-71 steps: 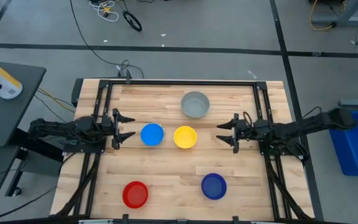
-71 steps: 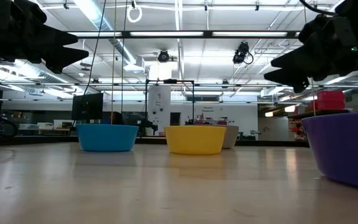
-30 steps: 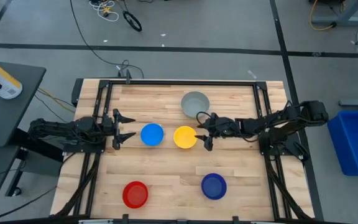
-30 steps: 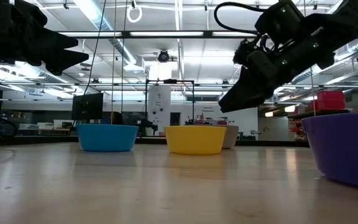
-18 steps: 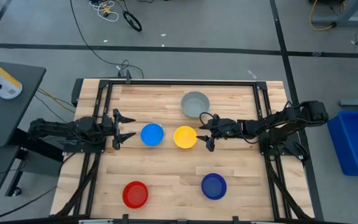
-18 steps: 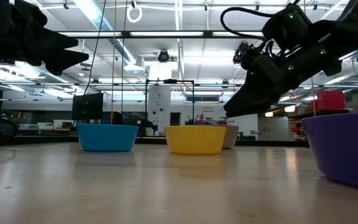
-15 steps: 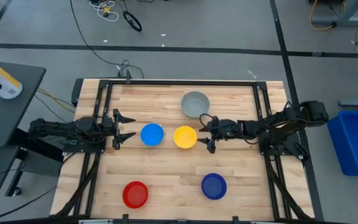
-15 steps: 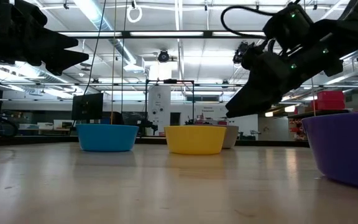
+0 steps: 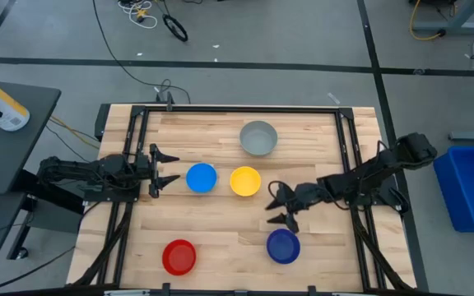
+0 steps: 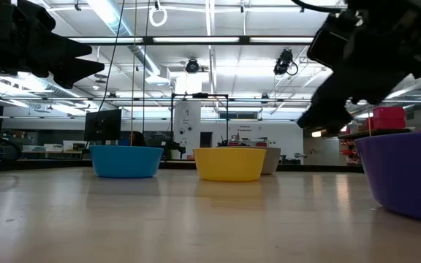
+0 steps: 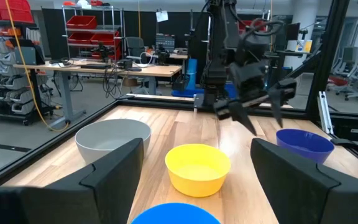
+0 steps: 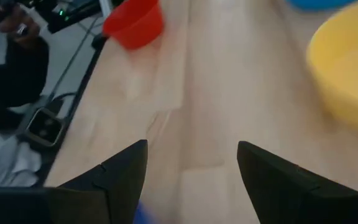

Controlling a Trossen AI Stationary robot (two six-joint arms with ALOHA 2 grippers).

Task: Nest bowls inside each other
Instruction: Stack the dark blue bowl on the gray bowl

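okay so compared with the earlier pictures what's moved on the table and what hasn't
The right gripper moved: from its side of the table it reached in beside the yellow bowl, then swung toward the table's front and now hangs open just above the dark blue bowl. It took hold of nothing. The left gripper stayed open beside the light blue bowl, and all five bowls, including grey and red, kept their places.

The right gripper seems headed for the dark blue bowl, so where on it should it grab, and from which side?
Probably the rim. The dark blue bowl sits upright and open, apart from the other bowls, so the open right gripper, just above it in the high view, could come down from above with one finger inside the near wall and one outside.
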